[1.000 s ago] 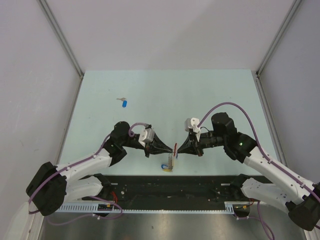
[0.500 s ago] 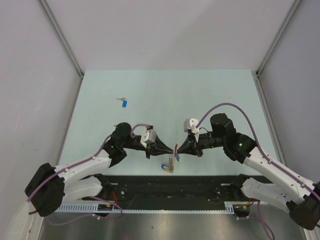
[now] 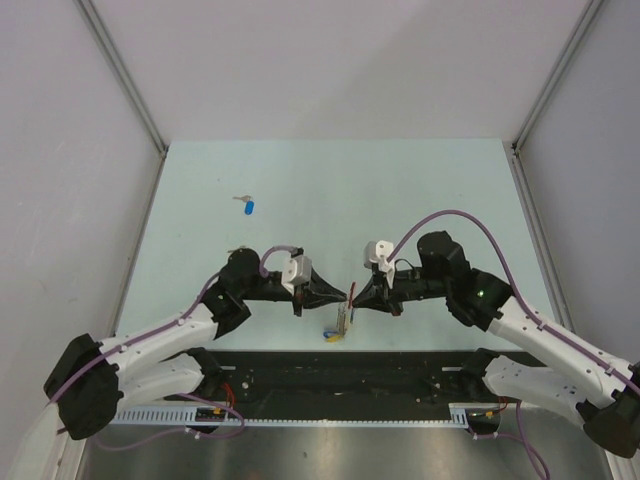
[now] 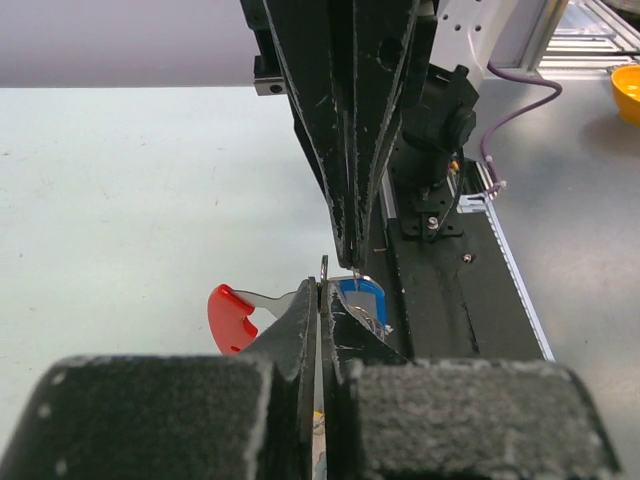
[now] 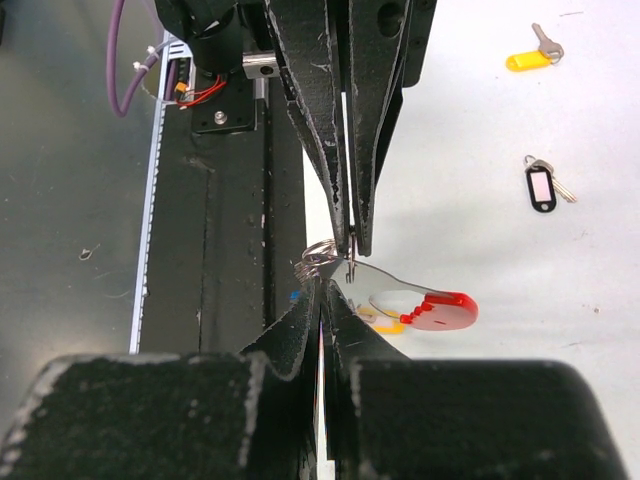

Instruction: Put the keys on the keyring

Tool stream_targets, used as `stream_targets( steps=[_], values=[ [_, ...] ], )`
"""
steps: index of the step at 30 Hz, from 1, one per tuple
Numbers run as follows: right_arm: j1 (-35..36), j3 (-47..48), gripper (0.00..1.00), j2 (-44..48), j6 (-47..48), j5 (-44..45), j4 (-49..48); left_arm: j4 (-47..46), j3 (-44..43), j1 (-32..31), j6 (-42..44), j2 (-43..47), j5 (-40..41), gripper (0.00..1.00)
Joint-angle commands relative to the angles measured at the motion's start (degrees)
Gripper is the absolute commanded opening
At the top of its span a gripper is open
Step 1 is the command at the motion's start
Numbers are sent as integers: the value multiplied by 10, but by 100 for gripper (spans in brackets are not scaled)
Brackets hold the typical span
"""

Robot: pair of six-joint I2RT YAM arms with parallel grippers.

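My left gripper [image 3: 343, 296] and right gripper [image 3: 354, 297] meet tip to tip above the table's near edge, both shut. Between them is the keyring [image 5: 430, 308], a silver plate with a red arc [image 4: 230, 318]. The left jaws pinch a thin metal edge of it. The right jaws close on a small wire ring [image 5: 318, 255] carrying a blue-tagged key [image 4: 362, 298]; the exact contact is hidden. A yellow tag [image 5: 388, 324] hangs under the plate. From above, the keys [image 3: 340, 328] dangle below the tips. Another blue key [image 3: 249, 207] lies far left on the table.
A yellow key [image 5: 528, 58] and a black-rimmed oval tag [image 5: 541, 188] lie on the pale table behind the left arm. The black base rail [image 3: 400, 372] runs along the near edge under the hanging keys. Grey walls enclose both sides.
Both grippers have stayed shut and tip to tip. The right wrist has eased slightly left and the left arm has leaned in, so the keyring and hanging keys have barely shifted.
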State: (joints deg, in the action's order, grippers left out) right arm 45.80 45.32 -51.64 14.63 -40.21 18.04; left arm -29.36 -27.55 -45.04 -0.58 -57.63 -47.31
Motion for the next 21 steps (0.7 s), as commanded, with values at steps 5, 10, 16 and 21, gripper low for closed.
stream_targets(
  steps=[5,10,16,21],
  values=[
    [6,16,0,16,-10,46,-19,-32,1,-6,-19,29,50,0],
    [3,17,0,1,-55,149,10,11,18,-5,-16,55,193,0],
    [-17,31,0,-56,-104,238,82,119,17,-5,-45,124,332,1],
    [-33,48,0,-122,-118,278,112,248,-14,-5,-69,189,404,0]
  ],
)
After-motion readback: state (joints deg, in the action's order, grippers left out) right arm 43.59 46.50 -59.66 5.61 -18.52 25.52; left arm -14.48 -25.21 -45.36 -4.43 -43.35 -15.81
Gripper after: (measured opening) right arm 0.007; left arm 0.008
